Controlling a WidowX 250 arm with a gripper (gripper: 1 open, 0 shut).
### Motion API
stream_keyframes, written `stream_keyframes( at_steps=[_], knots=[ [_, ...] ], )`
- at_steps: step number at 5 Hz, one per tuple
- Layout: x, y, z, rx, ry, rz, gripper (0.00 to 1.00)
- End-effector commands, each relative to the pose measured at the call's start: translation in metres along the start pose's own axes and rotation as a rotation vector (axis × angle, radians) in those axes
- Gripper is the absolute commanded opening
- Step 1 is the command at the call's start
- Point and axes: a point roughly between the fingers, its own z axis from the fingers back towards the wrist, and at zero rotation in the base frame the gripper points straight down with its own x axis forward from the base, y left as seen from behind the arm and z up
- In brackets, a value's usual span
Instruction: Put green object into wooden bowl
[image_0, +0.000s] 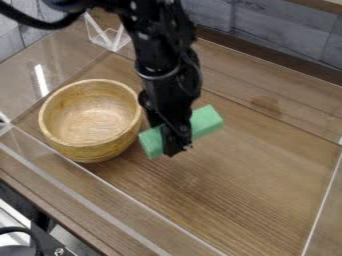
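Note:
The green object (201, 123) is a small green block held off the table, tilted, just right of the wooden bowl (88, 120). My gripper (173, 138) points down and is shut on the block's middle, with green showing on both sides of the black fingers. The round tan bowl stands at the left of the table and holds nothing. The block hangs beside the bowl's right rim, not over its hollow.
A clear plastic wall (80, 195) runs around the wooden table (254, 190). A clear plastic piece (107, 33) stands at the back behind the arm.

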Motion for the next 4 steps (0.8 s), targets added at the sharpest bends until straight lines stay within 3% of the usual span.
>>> stream_keyframes(
  at_steps=[1, 3, 4],
  knots=[
    [0.009, 0.008, -0.005, 0.01, -0.021, -0.03, 0.0],
    [0.016, 0.03, 0.01, 0.037, -0.028, -0.011, 0.0],
    [0.007, 0.031, 0.025, 0.02, -0.038, -0.037, 0.0]
  ],
)
